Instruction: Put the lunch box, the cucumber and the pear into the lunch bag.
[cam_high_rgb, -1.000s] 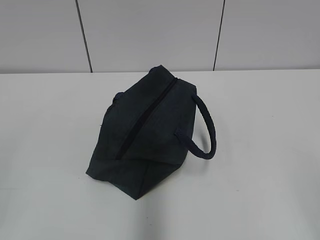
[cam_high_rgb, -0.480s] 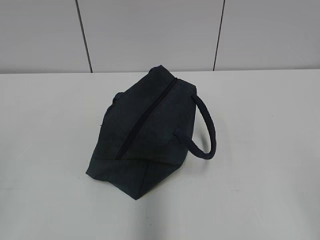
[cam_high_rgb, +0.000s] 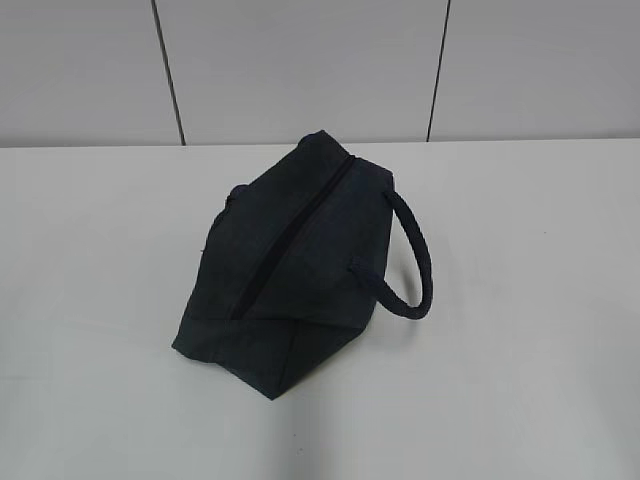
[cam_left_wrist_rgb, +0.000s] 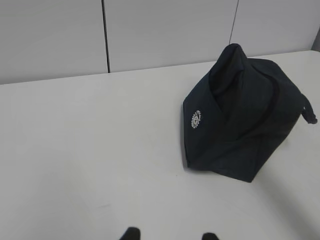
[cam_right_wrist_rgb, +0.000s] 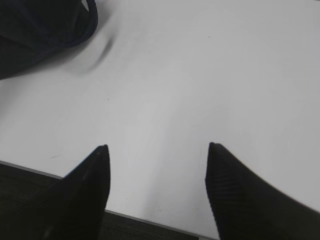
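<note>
The dark navy lunch bag (cam_high_rgb: 290, 262) sits in the middle of the white table with its top zipper (cam_high_rgb: 290, 235) shut and its loop handle (cam_high_rgb: 415, 262) lying to the right. It also shows in the left wrist view (cam_left_wrist_rgb: 240, 115) with a small white logo (cam_left_wrist_rgb: 196, 119), and at the top left of the right wrist view (cam_right_wrist_rgb: 35, 30). The lunch box, cucumber and pear are out of view. My left gripper (cam_left_wrist_rgb: 170, 234) is open and empty, well short of the bag. My right gripper (cam_right_wrist_rgb: 157, 150) is open and empty over the table's front edge.
The white table (cam_high_rgb: 520, 380) runs wide on all sides of the bag. A grey panelled wall (cam_high_rgb: 300, 60) stands behind it. The table's front edge (cam_right_wrist_rgb: 150, 222) shows under my right gripper, with dark floor below.
</note>
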